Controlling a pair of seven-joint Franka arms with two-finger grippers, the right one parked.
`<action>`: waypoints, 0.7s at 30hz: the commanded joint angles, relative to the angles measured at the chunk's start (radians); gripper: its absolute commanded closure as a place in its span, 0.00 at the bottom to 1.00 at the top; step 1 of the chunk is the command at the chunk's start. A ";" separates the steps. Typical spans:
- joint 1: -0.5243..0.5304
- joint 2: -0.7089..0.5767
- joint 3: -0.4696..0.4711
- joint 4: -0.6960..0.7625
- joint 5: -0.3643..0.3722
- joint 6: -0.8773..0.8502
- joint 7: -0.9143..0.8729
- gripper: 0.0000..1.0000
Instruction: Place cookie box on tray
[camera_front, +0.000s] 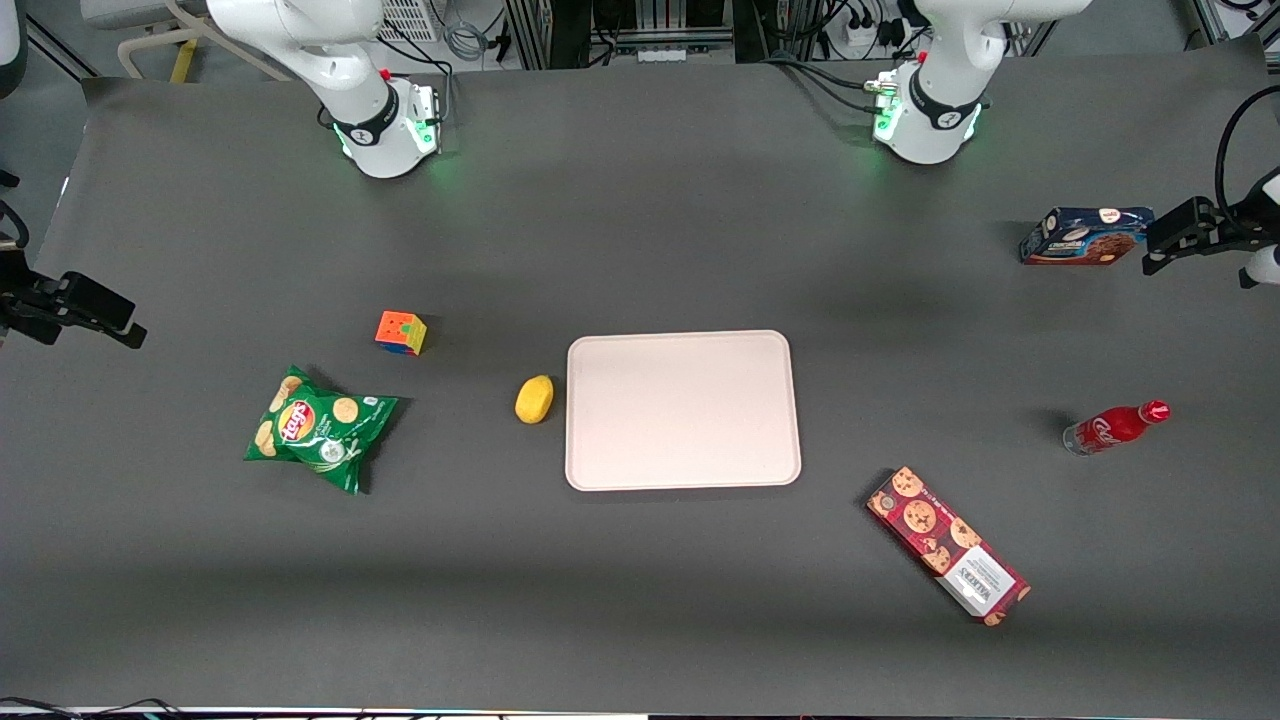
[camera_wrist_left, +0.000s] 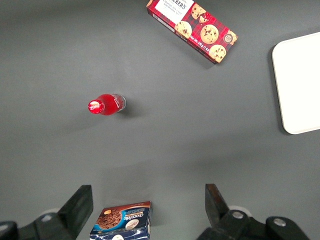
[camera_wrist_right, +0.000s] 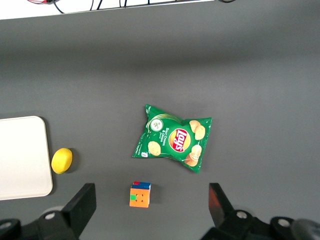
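Note:
The cookie box (camera_front: 1085, 235), a dark navy carton with brown cookie pictures, lies on the table toward the working arm's end, farther from the front camera than the tray. It also shows in the left wrist view (camera_wrist_left: 122, 221), between the fingers' lines and below them. My left gripper (camera_front: 1150, 250) hangs above the table right beside the box; in the left wrist view the gripper (camera_wrist_left: 149, 205) is wide open and empty. The pale pinkish-cream tray (camera_front: 683, 410) lies bare in the middle of the table; its corner shows in the left wrist view (camera_wrist_left: 300, 85).
A long red cookie box (camera_front: 945, 545) lies nearer the front camera than the tray. A red cola bottle (camera_front: 1115, 427) lies between it and the navy box. A yellow lemon (camera_front: 534, 399), a colour cube (camera_front: 401, 332) and a green chips bag (camera_front: 315, 428) lie toward the parked arm's end.

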 joint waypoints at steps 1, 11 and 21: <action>-0.005 0.013 0.003 0.023 -0.004 -0.021 0.010 0.00; -0.006 0.012 0.001 0.031 -0.015 -0.024 0.004 0.00; -0.009 0.012 0.000 0.048 -0.076 -0.027 -0.044 0.00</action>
